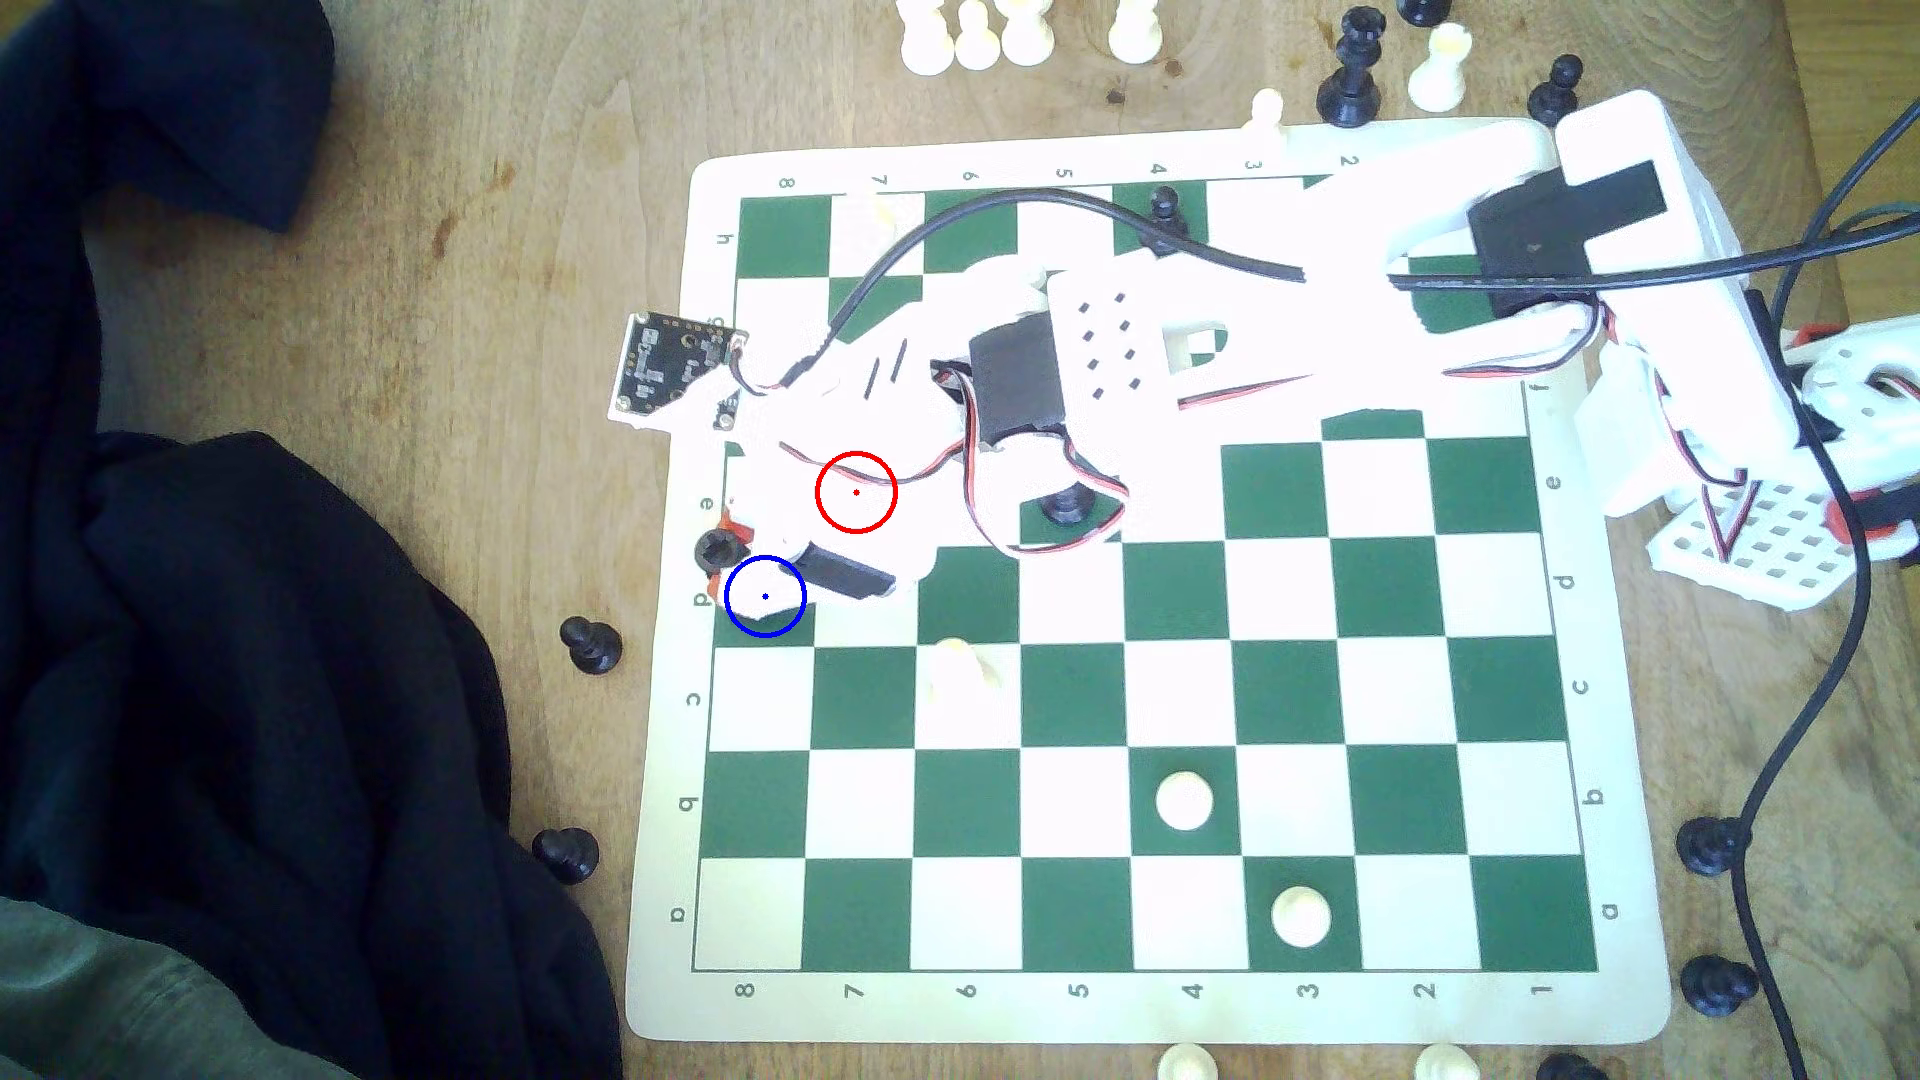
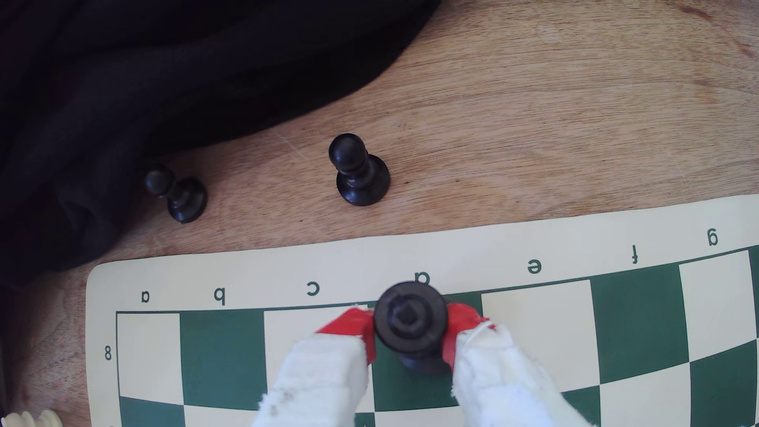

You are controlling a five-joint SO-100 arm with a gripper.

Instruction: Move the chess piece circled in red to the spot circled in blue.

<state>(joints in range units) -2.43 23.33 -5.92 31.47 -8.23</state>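
One arm: white plastic, reaching across the board [image 1: 1143, 997] from its far right corner toward the left edge in the exterior view.
Gripper [image 2: 410, 332]: red-tipped, white-padded fingers [image 2: 349, 328] closed on the rook, one on each side of its top.
Rook [image 2: 410, 320]: black, with a round notched top and a wide base, held upright between the fingers; its base is over the dark green d8 square at the board's left edge in the exterior view, and whether it touches the board I cannot tell.
Spot [image 1: 766, 596]: the blue-ringed green square on row d, column 8; the rook [image 1: 715, 548] shows just beside the ring, at the board's border.
Red ring [image 1: 856, 492]: lies over the white wrist, one square in from the left edge.
Board: a flat cream mat with green and cream squares, letters and numbers printed along its border.
Two black pawns [image 2: 357, 172] [image 2: 176, 193]: on the bare wood off the board's left edge, well apart from each other.
Two cream pieces [image 1: 1184, 800] [image 1: 1301, 916]: round from above, on green squares near the board's near edge.
Cloth [image 1: 260, 675]: dark, crumpled, covering the tabletop's left side.
Tabletop [image 2: 575, 123]: grained light wood.
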